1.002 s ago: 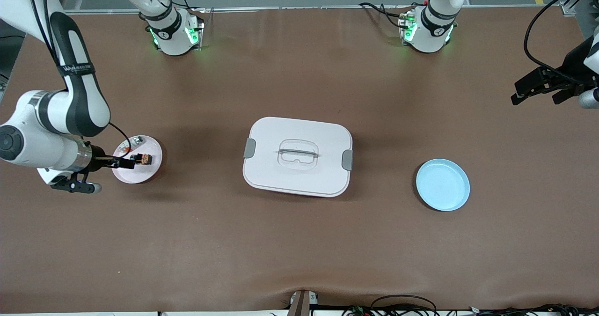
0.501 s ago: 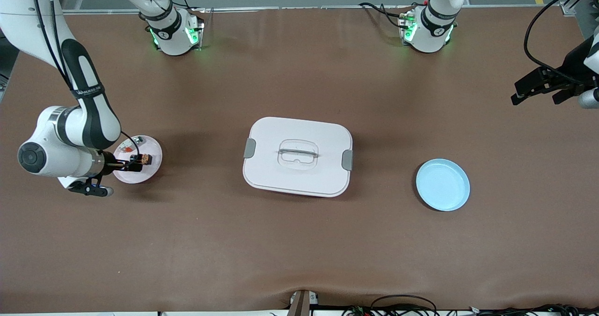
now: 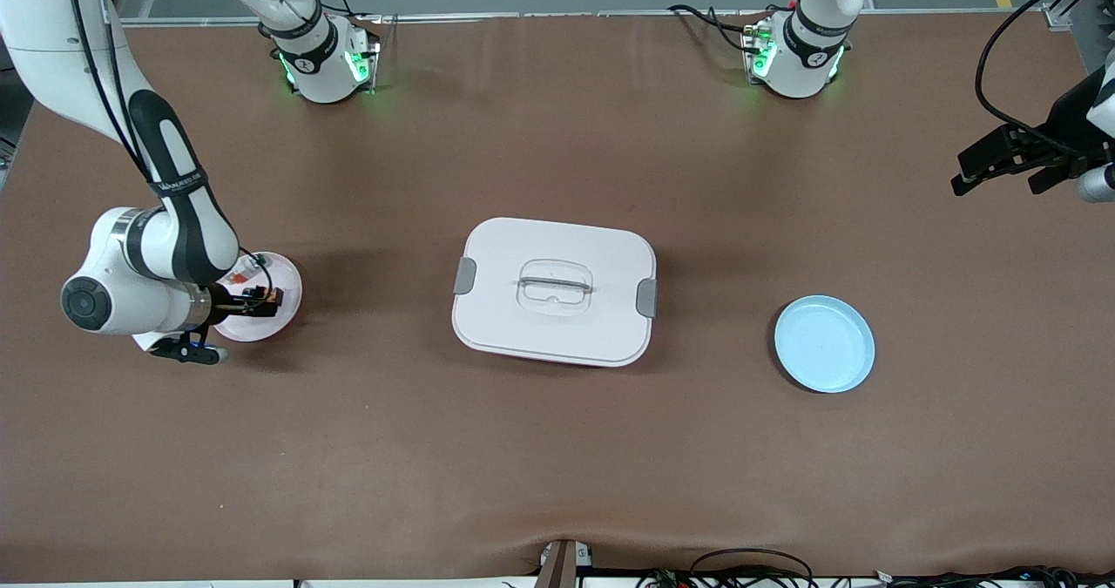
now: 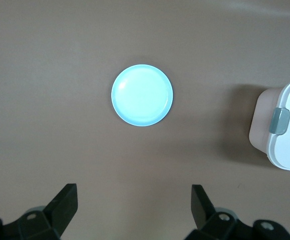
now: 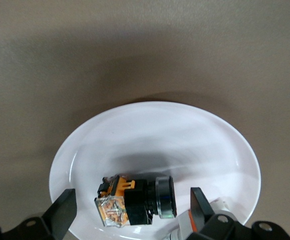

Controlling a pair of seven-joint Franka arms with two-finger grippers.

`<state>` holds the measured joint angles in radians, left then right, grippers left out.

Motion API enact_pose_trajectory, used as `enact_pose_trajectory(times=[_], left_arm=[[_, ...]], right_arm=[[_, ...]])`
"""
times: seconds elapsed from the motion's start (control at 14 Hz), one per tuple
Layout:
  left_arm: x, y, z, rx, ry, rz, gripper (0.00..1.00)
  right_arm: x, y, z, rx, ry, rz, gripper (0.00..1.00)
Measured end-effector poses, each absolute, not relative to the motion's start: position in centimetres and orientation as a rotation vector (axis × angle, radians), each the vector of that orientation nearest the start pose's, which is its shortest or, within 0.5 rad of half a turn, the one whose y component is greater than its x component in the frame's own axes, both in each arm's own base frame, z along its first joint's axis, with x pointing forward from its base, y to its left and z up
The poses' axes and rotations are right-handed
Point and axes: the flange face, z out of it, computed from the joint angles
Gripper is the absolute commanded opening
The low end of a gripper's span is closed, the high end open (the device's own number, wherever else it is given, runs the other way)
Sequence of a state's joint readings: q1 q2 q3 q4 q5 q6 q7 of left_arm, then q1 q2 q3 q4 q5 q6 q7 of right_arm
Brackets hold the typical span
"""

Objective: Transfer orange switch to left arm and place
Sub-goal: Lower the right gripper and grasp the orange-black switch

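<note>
We're at the pickup step. Right gripper (image 3: 261, 300) is low over the white plate (image 3: 287, 281) at the right arm's end of the surface, jaws spread wide w/ nothing clamped. In the right wrist view the orange switch (image 5: 134, 201) lies on its side in the plate (image 5: 150, 135), framed btwn the two fingers (image 5: 59, 212), not yet pinched. A second small item w/ a red spot (image 5: 224, 206) sits just beside it in the same plate.

Left gripper (image 3: 1010, 163) waits up over the left arm's end, also released, empty; its wrist cam looks down on the blue plate (image 4: 142, 95) and a corner of the box (image 4: 285, 132).

Box (image 3: 554, 290) sits mid-surface btwn both plates. Next, as we judge it: drop a touch, close on the switch only, lift high enough to clear the box for handover.
</note>
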<state>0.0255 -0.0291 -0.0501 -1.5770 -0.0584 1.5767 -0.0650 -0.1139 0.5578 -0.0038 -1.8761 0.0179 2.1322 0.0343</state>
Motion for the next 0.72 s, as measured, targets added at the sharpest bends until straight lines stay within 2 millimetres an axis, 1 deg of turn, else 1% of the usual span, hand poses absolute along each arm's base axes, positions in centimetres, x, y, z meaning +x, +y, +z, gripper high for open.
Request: enact_pose_trajectory(times=[0.14,0.43,0.72], left_arm=[[54.6,-2.0,63.8,-3.199,-0.064,-0.042,1.0],[54.6,-2.0,63.8,-3.199,-0.064,-0.042,1.0],[54.6,-2.0,63.8,-3.199,-0.064,-0.042,1.0]], right_arm=[[59.5,-6.9,18.3,-3.068,0.251,0.49,1.0],[59.0,-6.7,17.3,-3.061,0.247,0.521,1.0],[58.6,-6.6,16.9,-3.058,0.245,0.538,1.0]])
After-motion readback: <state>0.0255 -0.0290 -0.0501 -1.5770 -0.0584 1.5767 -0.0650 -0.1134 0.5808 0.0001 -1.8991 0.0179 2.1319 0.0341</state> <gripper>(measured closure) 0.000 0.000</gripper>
